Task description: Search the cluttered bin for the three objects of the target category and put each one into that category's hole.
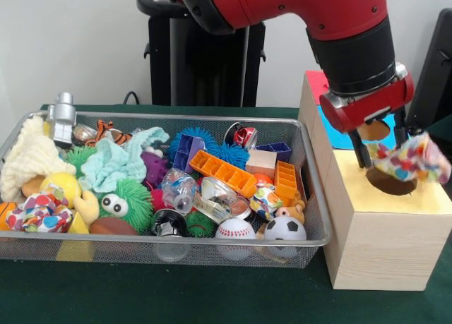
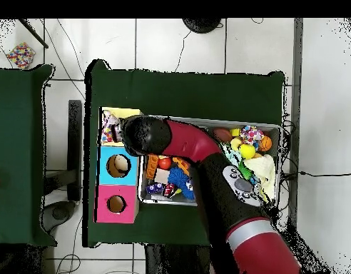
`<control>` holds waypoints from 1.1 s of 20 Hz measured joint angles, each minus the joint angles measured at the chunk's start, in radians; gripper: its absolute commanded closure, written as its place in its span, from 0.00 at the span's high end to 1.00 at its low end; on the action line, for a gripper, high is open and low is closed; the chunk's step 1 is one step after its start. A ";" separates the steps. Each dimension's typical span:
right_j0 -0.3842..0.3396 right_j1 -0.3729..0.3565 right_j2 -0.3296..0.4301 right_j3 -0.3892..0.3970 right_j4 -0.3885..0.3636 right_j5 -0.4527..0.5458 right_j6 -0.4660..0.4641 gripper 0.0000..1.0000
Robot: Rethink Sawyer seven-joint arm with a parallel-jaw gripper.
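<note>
My gripper (image 1: 387, 154) is open and is letting go of a dotted paper wad (image 1: 417, 158) just above the round hole (image 1: 390, 181) in the yellow top (image 1: 432, 197) of the wooden box, at the right. In the overhead view the wad (image 2: 109, 133) shows over the yellow top (image 2: 123, 113), and the arm's wrist (image 2: 144, 134) hides the gripper. A second dotted wad (image 1: 39, 212) lies at the near left corner of the wire mesh bin (image 1: 176, 115). It also shows in the overhead view (image 2: 251, 133), inside the bin (image 2: 228, 121).
The bin holds several toys: a cream cloth (image 1: 28, 158), a mint cloth (image 1: 116, 162), orange blocks (image 1: 226, 172), a baseball (image 1: 234, 231) and a small football (image 1: 284, 229). A blue-topped hole (image 2: 118, 165) and a red-topped hole (image 2: 116, 205) sit beside the yellow one.
</note>
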 measured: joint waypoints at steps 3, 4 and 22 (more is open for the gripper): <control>0.000 -0.013 0.000 0.000 0.001 0.001 0.000 1.00; 0.000 -0.019 0.000 0.000 0.001 0.001 0.000 1.00; -0.001 -0.044 0.000 0.000 0.006 0.001 0.000 1.00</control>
